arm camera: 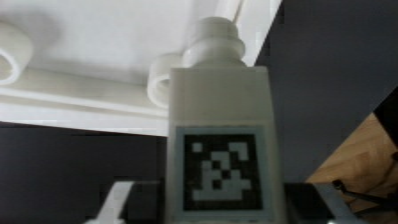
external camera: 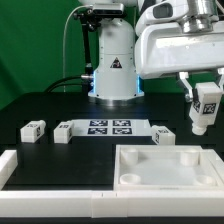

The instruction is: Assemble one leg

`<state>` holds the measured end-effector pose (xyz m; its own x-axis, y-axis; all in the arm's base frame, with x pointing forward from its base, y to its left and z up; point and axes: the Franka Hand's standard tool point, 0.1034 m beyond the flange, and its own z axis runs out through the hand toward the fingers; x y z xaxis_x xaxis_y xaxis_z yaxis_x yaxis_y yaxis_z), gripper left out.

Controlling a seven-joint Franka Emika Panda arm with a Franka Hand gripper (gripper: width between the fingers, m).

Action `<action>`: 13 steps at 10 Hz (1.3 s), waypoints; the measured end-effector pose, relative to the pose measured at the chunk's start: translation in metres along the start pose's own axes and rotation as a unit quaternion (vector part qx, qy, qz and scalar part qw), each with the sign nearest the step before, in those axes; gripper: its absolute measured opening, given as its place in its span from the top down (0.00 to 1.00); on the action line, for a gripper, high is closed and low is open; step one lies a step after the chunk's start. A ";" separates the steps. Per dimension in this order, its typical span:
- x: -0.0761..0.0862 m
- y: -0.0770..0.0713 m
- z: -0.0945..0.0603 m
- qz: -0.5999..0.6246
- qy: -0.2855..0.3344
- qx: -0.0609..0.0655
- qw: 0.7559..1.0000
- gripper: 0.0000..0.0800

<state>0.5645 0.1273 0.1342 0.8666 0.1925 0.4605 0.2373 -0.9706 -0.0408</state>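
My gripper is shut on a leg, a small white block with a black-and-white tag, and holds it upright in the air above the far right corner of the large white panel. In the wrist view the leg fills the middle between my fingers, tag facing the camera and its narrow peg end pointing at the edge of the panel. Three more legs lie on the table: two at the exterior view's left and one behind the panel.
The marker board lies in front of the arm's base. A long white rail runs along the front left. The table is black.
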 end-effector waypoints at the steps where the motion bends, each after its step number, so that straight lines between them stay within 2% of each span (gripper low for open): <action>1: 0.003 0.001 0.010 -0.010 0.000 0.001 1.000 0.64; 3: 0.006 0.015 0.026 -0.042 0.003 -0.001 0.999 0.64; 7: 0.007 0.018 0.026 -0.041 0.027 -0.006 0.999 0.64; 8: 0.016 0.028 0.026 -0.047 0.080 -0.018 0.996 0.64; 9: 0.012 0.029 0.040 -0.043 0.078 -0.016 0.996 0.64; 10: 0.016 0.029 0.045 -0.042 0.079 -0.015 0.996 0.64; 11: 0.021 0.029 0.048 -0.041 0.063 -0.011 0.997 0.64; 13: 0.031 0.030 0.051 -0.041 0.071 -0.011 0.997 0.64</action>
<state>0.6211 0.1119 0.1023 0.7735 0.2499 0.5824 0.2928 -0.9559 0.0212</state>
